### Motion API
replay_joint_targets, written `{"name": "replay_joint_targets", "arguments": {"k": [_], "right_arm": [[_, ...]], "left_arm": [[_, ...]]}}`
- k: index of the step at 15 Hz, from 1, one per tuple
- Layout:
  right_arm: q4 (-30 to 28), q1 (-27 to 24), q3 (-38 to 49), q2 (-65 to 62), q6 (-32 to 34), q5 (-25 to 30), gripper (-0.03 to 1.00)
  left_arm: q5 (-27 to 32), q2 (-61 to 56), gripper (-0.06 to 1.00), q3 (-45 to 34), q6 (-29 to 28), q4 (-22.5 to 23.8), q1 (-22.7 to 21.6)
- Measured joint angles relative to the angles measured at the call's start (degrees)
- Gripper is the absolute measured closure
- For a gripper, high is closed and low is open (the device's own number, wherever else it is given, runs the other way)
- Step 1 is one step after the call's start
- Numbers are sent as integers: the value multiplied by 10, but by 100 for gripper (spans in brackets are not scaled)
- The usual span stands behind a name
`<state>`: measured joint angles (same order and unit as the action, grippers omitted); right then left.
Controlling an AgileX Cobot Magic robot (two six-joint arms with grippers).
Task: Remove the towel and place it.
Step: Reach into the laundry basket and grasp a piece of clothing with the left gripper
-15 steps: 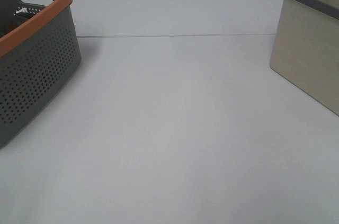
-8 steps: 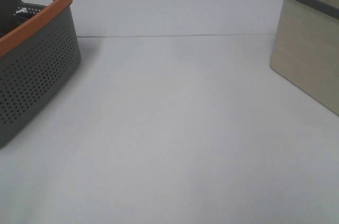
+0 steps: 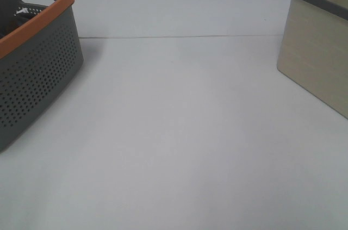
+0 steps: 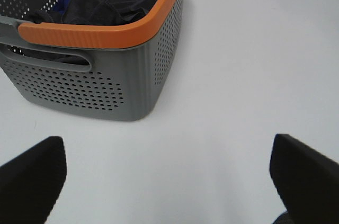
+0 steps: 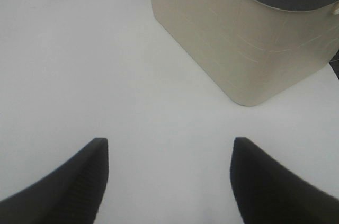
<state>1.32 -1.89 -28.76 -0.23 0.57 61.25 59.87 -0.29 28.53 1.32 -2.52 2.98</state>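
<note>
A grey perforated basket with an orange rim (image 3: 38, 56) stands at the table's left edge; it also shows in the left wrist view (image 4: 106, 36). Dark charcoal cloth, the towel (image 4: 114, 1), lies crumpled inside it among other fabric, with bits of blue and brown showing beside it. No tag shows. My left gripper (image 4: 167, 147) is open and empty over the bare table, a short way in front of the basket's corner. My right gripper (image 5: 169, 142) is open and empty over the table, near the beige bin. Neither gripper shows in the exterior high view.
A beige bin with a dark grey rim (image 3: 318, 50) stands at the table's right edge; it also shows in the right wrist view (image 5: 243, 33). The white table (image 3: 179, 132) has a seam line running across its far part.
</note>
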Motion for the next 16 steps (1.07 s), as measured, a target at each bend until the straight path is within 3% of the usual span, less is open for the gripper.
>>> {"name": "replay_joint_targets", "arguments": {"k": [16], "right_arm": [[0,0,0,0,0,0,38]], "left_arm": [[0,0,-4,0,0,0,0]]}}
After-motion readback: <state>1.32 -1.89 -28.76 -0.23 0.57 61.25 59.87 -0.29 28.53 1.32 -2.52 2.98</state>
